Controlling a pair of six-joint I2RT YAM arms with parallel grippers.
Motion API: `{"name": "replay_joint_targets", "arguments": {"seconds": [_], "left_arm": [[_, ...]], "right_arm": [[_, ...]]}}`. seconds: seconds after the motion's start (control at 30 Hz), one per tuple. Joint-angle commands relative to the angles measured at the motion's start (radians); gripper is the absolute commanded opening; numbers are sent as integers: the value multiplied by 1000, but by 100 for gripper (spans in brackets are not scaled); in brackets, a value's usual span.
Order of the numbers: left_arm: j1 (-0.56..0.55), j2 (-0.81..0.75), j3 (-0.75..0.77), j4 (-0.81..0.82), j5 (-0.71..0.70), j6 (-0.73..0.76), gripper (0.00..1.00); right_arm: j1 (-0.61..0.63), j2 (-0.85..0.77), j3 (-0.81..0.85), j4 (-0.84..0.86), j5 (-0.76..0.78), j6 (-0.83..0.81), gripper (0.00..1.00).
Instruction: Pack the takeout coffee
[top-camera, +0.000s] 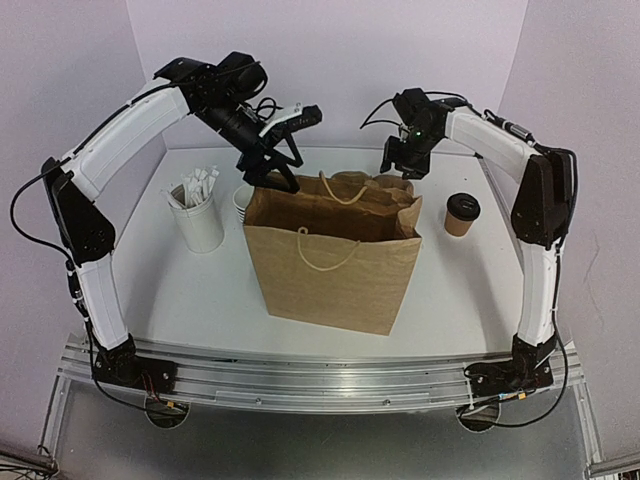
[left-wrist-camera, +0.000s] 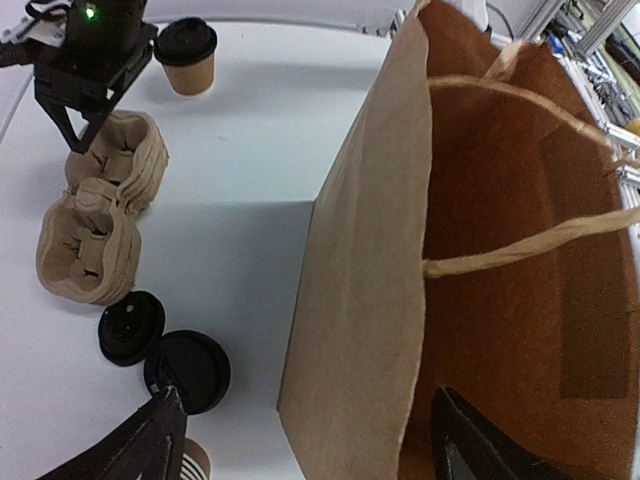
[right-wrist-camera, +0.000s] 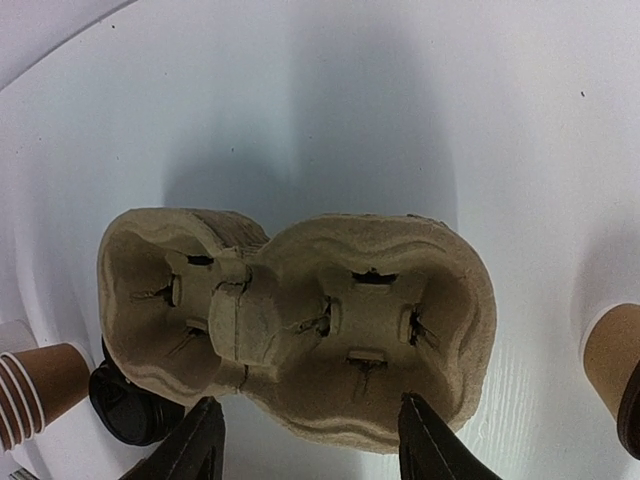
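Note:
The takeout coffee (top-camera: 462, 213), a small brown cup with a black lid, stands on the table right of the brown paper bag (top-camera: 335, 260). It also shows as the lidded cup (left-wrist-camera: 186, 55) and as a brown cup (right-wrist-camera: 612, 358) at the frame's right edge. My left gripper (top-camera: 272, 172) is open at the bag's back left rim. The bag wall (left-wrist-camera: 365, 300) stands between the left gripper's (left-wrist-camera: 320, 452) jaws, one finger (left-wrist-camera: 480, 445) inside the bag. My right gripper (top-camera: 400, 163) hangs open behind the bag. The right gripper (right-wrist-camera: 312, 445) is open just above a pulp cup carrier (right-wrist-camera: 300, 320).
A white cup of wrapped straws (top-camera: 198, 215) stands left of the bag. Behind the bag lie stacked carriers (left-wrist-camera: 100, 215), two loose black lids (left-wrist-camera: 187, 370) and a stack of lidless brown cups (right-wrist-camera: 35, 390). White walls close the table's back and sides.

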Motion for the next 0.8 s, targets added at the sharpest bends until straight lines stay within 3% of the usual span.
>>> {"name": "replay_joint_targets", "arguments": {"seconds": [0.0, 0.07, 0.23, 0.37, 0.63, 0.77], "left_arm": [[-54, -67, -87, 56, -158, 26, 78], [-58, -72, -94, 83, -166, -31, 67], [-58, -109, -88, 124, -244, -211, 24], [-58, -152, -111, 102, -286, -375, 1], [-42, -319, -319, 127, -452, -632, 0], [28, -345, -388, 149, -390, -773, 0]], "right_arm": [[15, -58, -27, 6, -4, 7, 55], [16, -69, -38, 7, 0, 7, 55], [24, -87, -48, 11, 4, 8, 55], [33, -95, -54, 13, 0, 15, 55], [49, -95, -32, 15, 10, 56, 54], [76, -66, -5, 16, 47, 83, 54]]}}
